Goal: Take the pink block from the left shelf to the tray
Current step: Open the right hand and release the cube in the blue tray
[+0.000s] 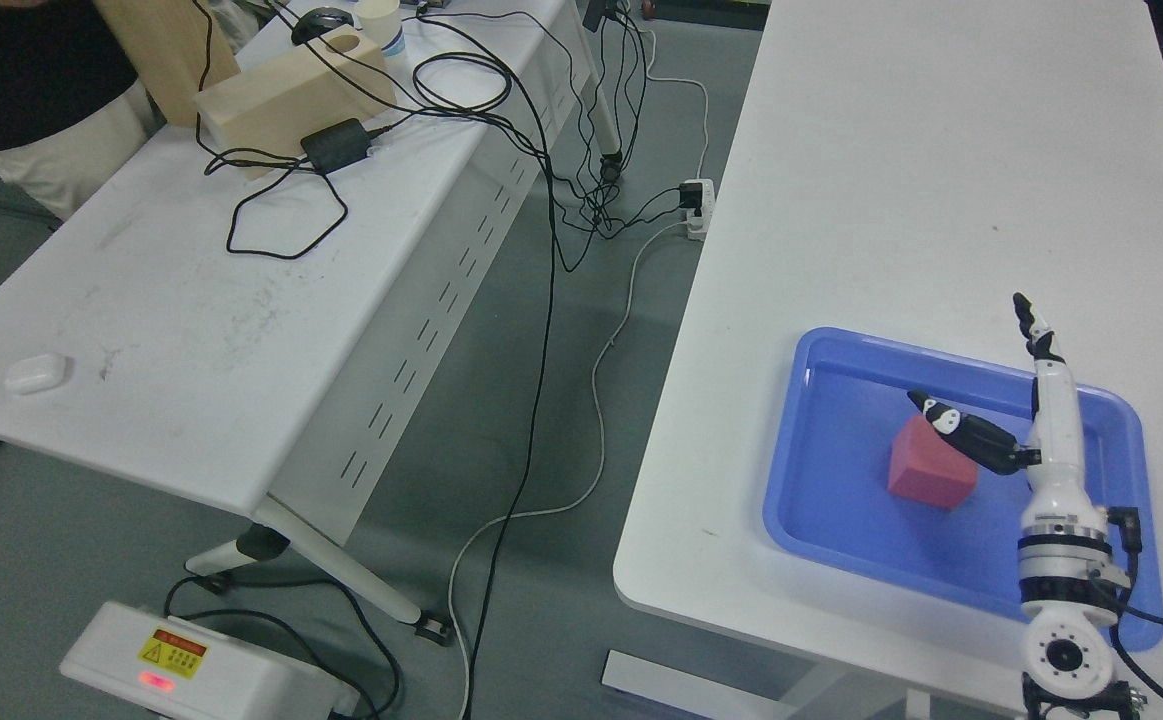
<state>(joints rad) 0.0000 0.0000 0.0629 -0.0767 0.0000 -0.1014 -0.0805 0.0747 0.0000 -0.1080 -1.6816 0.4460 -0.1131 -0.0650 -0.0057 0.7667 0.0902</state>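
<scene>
A pink block (929, 468) lies inside the blue tray (831, 500) on the right-hand white table. My right hand (991, 385) hangs over the tray, its arm rising from the lower right. Its fingers are spread: the thumb (961, 428) points left over the block's top right corner, the other fingers (1033, 325) stretch away toward the tray's far rim. Nothing is grasped. Whether the thumb touches the block is unclear. My left arm does not show.
A second white table (191, 300) stands at left with wooden blocks (291, 95), a black power adapter (336, 143), cables and a small white case (36, 372). A person's legs (31, 130) show at top left. Cables trail across the floor between the tables.
</scene>
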